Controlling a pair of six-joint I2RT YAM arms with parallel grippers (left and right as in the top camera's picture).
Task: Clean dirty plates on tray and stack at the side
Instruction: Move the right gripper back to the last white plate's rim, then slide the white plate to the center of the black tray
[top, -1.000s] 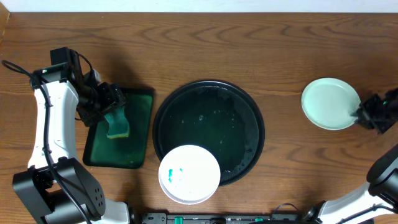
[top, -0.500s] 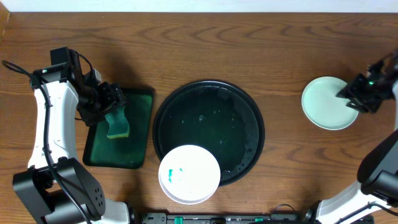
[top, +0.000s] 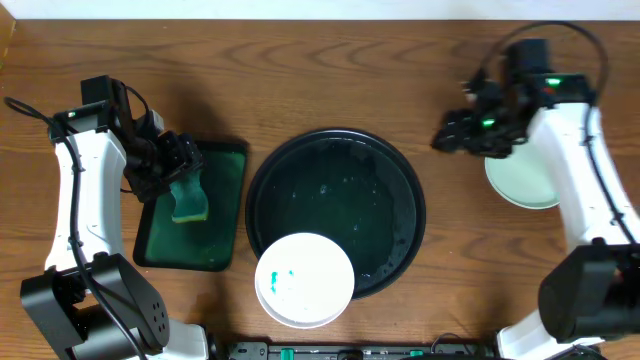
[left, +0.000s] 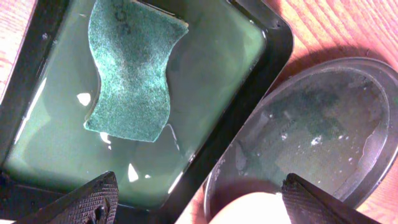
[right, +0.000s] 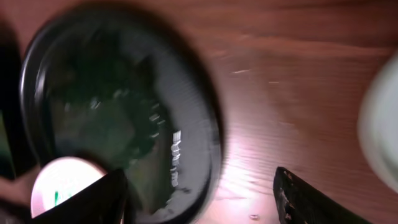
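Observation:
The black tray (top: 262, 180) lies mid-table. A white plate with teal smears (top: 304, 280) rests on its front rim, overhanging the edge. A plain white plate (top: 535, 185) lies on the table at the right, partly under my right arm. A third plate does not show separately. My right gripper (top: 446, 138) is open and empty above bare wood between tray and plain plate. Its blurred view shows the tray (right: 124, 112), the smeared plate (right: 62, 183) and the open jaws (right: 199, 193). My left gripper (left: 199, 202) is open and empty.
A dark-green rectangular tray (top: 225, 215) with water stands left of the black tray. A green sponge (top: 187, 200) lies in it, also seen in the left wrist view (left: 130, 68). My left gripper (top: 183, 160) hovers over it. The black tray's floor is wet.
My right arm has swung left from the plain plate's right edge, across it, to just short of the tray's right rim. The plain plate has stayed in place. The left arm has not moved.

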